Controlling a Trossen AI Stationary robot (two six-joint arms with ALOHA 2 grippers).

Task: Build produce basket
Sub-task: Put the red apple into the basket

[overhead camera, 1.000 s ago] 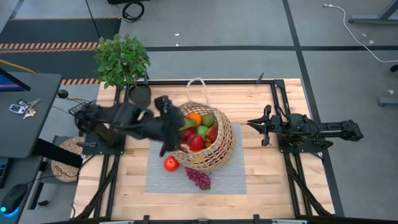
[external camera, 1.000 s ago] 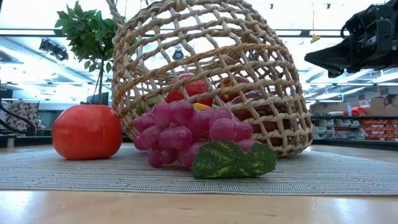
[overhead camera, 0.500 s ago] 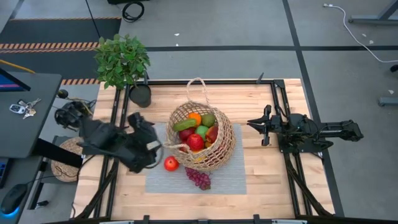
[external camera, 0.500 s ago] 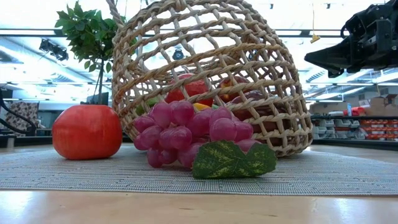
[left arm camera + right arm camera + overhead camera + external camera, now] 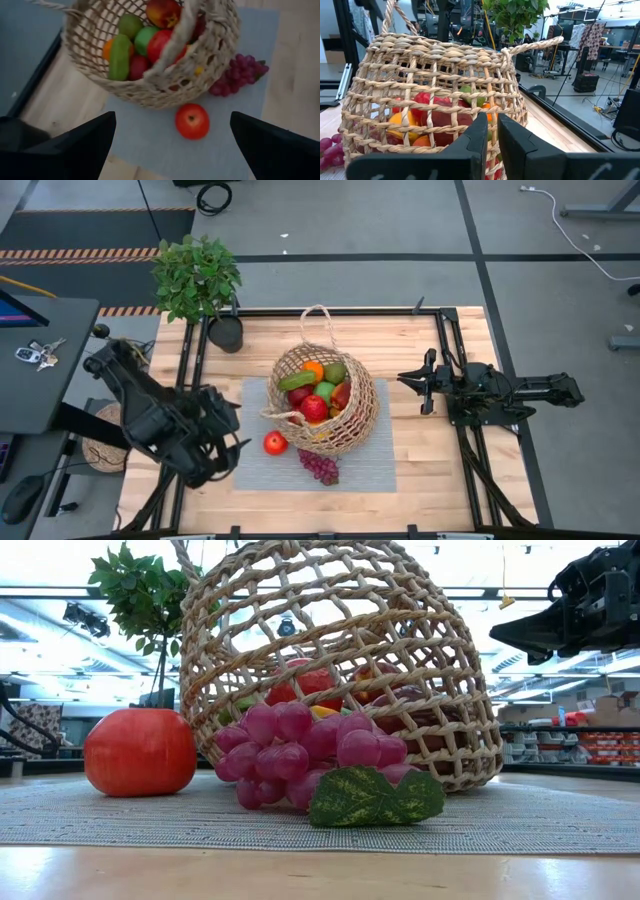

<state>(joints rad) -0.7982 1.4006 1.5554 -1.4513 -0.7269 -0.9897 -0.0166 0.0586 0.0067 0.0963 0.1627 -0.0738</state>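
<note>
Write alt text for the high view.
A wicker basket full of toy produce sits on a grey mat, with a red apple and purple grapes left on the mat beside it. The left pincer hovers near the apple; the right pincer waits at the table's right.

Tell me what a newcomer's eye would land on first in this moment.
The wicker basket at the mat's centre, piled with bright produce, dominates. A red apple and purple grapes lie outside it on the grey mat, at its near side. The left gripper hangs open off the mat's left edge, while the right gripper waits at the table's right.
</note>
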